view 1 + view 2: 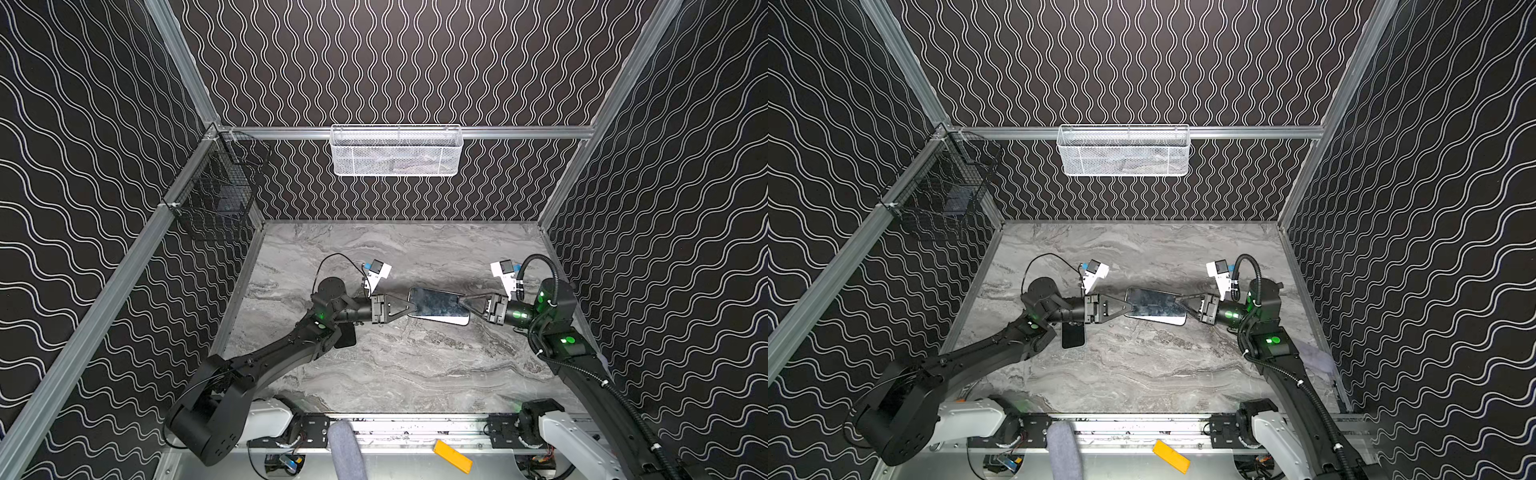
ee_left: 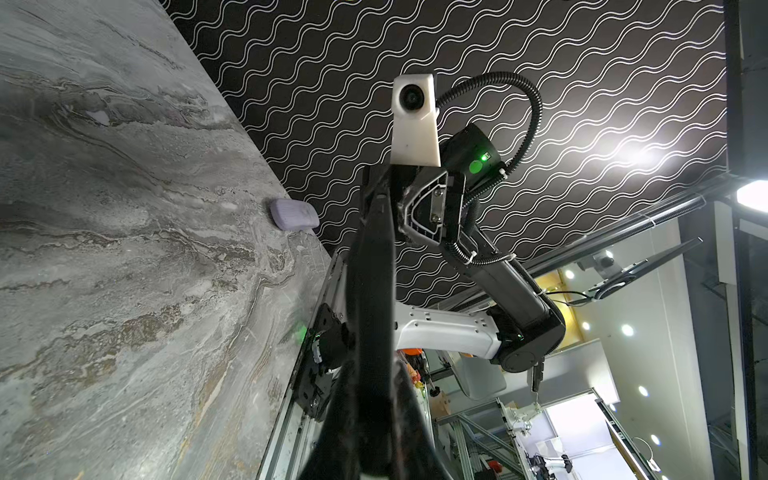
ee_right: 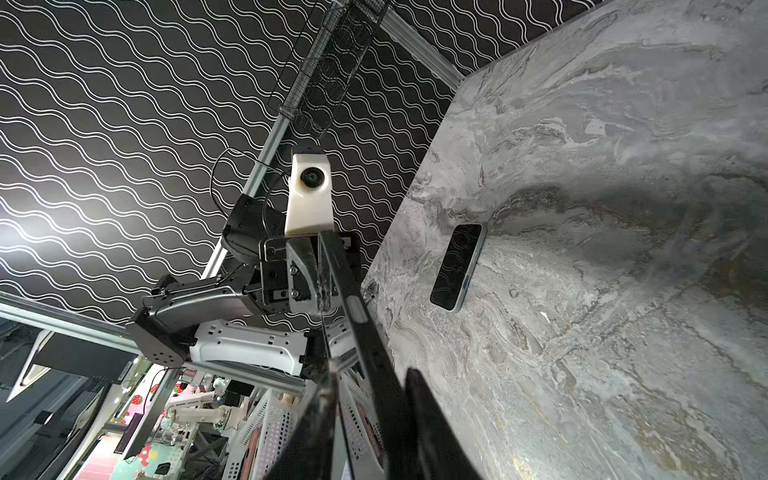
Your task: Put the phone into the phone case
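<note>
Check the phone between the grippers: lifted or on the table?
Lifted. Left gripper clamps one end of the phone, right gripper straddles the other; the right wrist view shows it clear of the table.

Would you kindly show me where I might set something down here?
Widest bare patch: the marble table's near half, between the arms and front rail. The far strip under the back wall is free. Crowded: mid-table, where the left end effector and right end effector hold a flat dark item, with a black phone beside the left arm.
</note>
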You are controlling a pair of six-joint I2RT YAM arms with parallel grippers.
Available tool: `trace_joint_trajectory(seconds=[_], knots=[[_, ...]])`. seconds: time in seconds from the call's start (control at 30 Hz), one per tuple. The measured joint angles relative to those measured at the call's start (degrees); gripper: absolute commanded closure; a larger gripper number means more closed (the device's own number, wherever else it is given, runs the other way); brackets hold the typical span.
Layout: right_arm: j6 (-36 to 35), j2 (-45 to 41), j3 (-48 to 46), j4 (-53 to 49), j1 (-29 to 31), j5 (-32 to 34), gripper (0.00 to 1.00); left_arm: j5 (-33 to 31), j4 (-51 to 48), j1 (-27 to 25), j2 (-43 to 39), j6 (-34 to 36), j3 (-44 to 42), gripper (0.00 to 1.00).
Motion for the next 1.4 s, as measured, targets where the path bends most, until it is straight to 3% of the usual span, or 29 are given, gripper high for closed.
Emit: trace_joint_trajectory(seconds=[0.17, 0.27, 0.37, 0.43, 0.47, 0.5, 0.77, 0.9, 1.07, 1.27, 1.4], knots=[[1.44, -0.44, -0.59, 1.95, 0.59, -0.44, 0.88, 0.07, 0.13, 0.07, 0.15, -0.04, 0.00, 0.98], [1.90, -0.59, -0.59, 3.52, 0.74, -1.05, 0.97, 0.22, 0.00, 0.28, 0.13, -0.04, 0.00, 0.84], [2.58, -0.55, -0.48, 3.45, 0.92, -0.37, 1.00, -1.03, -1.05, 0.28, -0.33, 0.02, 0.00, 0.57], [2.51, -0.20, -0.37, 2.95, 1.11, 0.68, 1.00, -2.19, -2.01, 0.39, -1.01, 0.26, 0.00, 0.32], [2.60, 0.11, -0.35, 2.45, 1.07, 1.33, 1.00, -2.49, -2.40, 0.50, -1.53, 0.66, 0.02, 0.08], [2.60, 0.39, -0.31, 2.08, 1.07, 1.97, 1.00, -2.78, -2.95, 0.68, -2.10, 1.33, 0.02, 0.02], [2.95, 0.98, 1.16, -2.40, 0.85, 9.94, 1.00, -9.44, -11.89, 4.68, -10.29, 6.25, -1.05, 0.01], [4.79, -0.13, 0.02, -5.03, 0.94, 16.39, 1.00, -18.32, -23.74, 6.25, -17.38, 12.13, -0.35, 0.01], [12.37, -4.85, -6.34, -7.26, 2.21, 27.63, 1.00, -30.80, -35.08, 6.45, -24.46, 18.36, 1.14, 0.01], [21.64, -9.22, -11.56, -9.55, 9.22, 42.77, 1.00, -40.06, -40.09, 6.51, -26.88, 20.81, 0.96, 0.01], [28.57, -8.59, -14.49, -9.68, 16.59, 51.87, 1.00, -41.92, -40.41, 6.54, -26.73, 20.96, 0.22, 0.01]])
